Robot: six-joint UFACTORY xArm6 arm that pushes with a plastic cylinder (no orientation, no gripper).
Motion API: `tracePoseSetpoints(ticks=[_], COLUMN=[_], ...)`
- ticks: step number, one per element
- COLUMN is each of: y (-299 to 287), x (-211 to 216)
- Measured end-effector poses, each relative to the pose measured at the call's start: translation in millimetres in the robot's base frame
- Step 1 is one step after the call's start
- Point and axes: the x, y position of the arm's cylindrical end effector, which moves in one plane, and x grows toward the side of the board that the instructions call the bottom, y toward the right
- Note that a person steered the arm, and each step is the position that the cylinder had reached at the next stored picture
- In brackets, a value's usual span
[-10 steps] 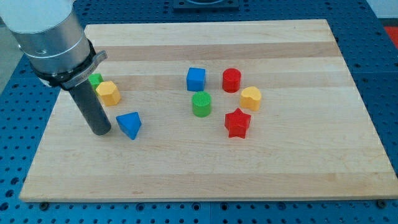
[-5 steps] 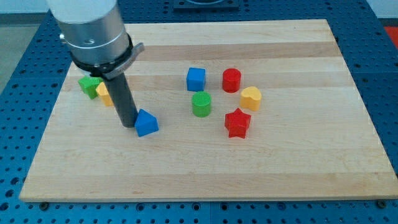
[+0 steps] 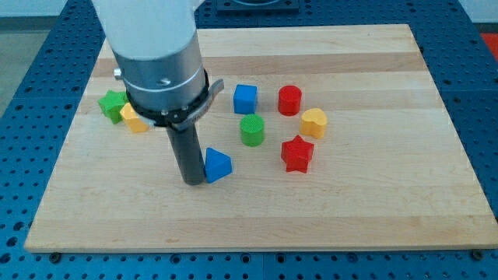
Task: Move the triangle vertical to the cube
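Wooden bench (image 3: 373, 210) fills most of the view, resting on a blue perforated base (image 3: 15, 101). Arm housing (image 3: 156, 54), grey and white, descends from the view's top left and hides part of the board's upper left. No gripper fitted, so no spread or pinch to report; dark rod ends in my tip (image 3: 192, 181), set down on the board left of centre.

Blue triangle (image 3: 217, 165) lies just right of my tip, touching or very nearly touching the rod. Blue cube (image 3: 245, 99) sits above and slightly right of the triangle, well apart from it. Green cylinder (image 3: 252, 130) stands just below the cube, between cube and triangle in height, offset to the triangle's right.

Red star (image 3: 297, 153) lies right of the green cylinder. Yellow heart-shaped block (image 3: 313, 123) sits just above and right of the star; red cylinder (image 3: 289, 100) stands right of the cube.

At the view's left, green star (image 3: 112, 104) and a yellow block (image 3: 134, 120), partly hidden behind the arm housing, sit close together.
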Motion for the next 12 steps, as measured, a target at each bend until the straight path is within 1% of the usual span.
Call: tracePoseSetpoints(ticks=[2, 6, 7, 8, 9, 10, 11, 12], y=[0.8, 47.7, 47.7, 20.2, -12.9, -16.7, -10.4, 7.8], x=[-0.8, -4.4, 2.3, 4.4, -10.1, -37.8, -44.3, -44.3])
